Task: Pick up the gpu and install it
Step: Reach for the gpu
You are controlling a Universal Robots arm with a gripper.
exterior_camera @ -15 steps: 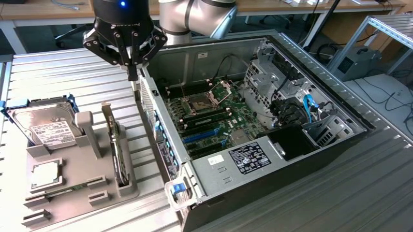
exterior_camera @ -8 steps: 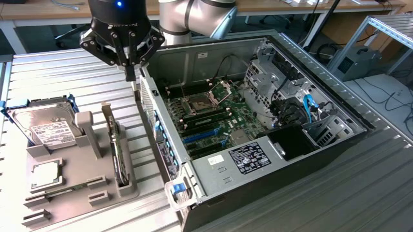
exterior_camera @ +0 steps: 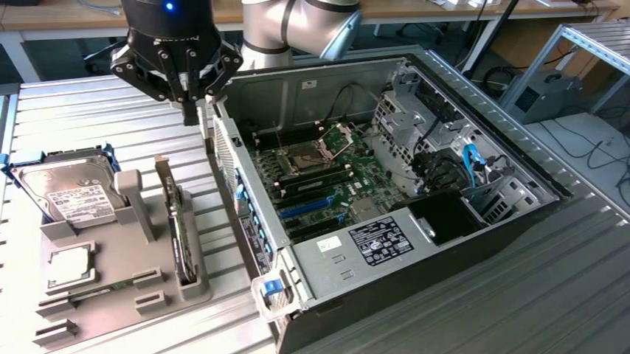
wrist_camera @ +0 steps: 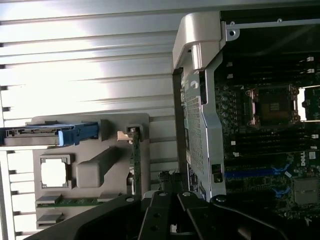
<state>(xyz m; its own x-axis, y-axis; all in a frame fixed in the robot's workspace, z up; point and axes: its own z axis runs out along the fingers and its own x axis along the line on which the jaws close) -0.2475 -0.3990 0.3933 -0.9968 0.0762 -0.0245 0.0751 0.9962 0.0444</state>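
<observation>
My fingers [exterior_camera: 190, 110]: pressed together with nothing between them, pointing straight down. They hang over the worktop, just outside the back corner of the computer case.

gpu [exterior_camera: 175, 221]: not in my grip. It stands on its long edge in a slot of the grey holder, with its pale bracket end towards twelve o'clock. Reading the exterior view as a clock face, it sits at six o'clock from my fingers, well apart from them. In the wrist view it is the thin card [wrist_camera: 135, 160] standing edge-on in the holder.

Grey holder [exterior_camera: 118, 243]: lies flat on the worktop at nine o'clock from the case, just beside its outer wall.

Hard drive [exterior_camera: 64, 193]: silver with a white label, in a blue carrier. It leans in the holder at ten o'clock from the gpu.

Processor chip [exterior_camera: 69, 267]: lies flat in a square recess of the holder, at eight o'clock from the gpu.

Memory stick [exterior_camera: 99, 290]: narrow and green, lying in the holder at seven o'clock from the gpu.

Computer case [exterior_camera: 229, 158]: lies on its side with the open face up.

Motherboard [exterior_camera: 369, 177]: green, on the floor of the case.

Processor socket [exterior_camera: 313, 151]: its metal frame is lifted.

Blue slots [exterior_camera: 310, 209]: at six o'clock from the socket.

Power supply [exterior_camera: 379, 242]: a grey box with a white label, at the six o'clock end of the case.

Worktop [exterior_camera: 99, 125]: ribbed metal, carrying the holder and the case.
</observation>
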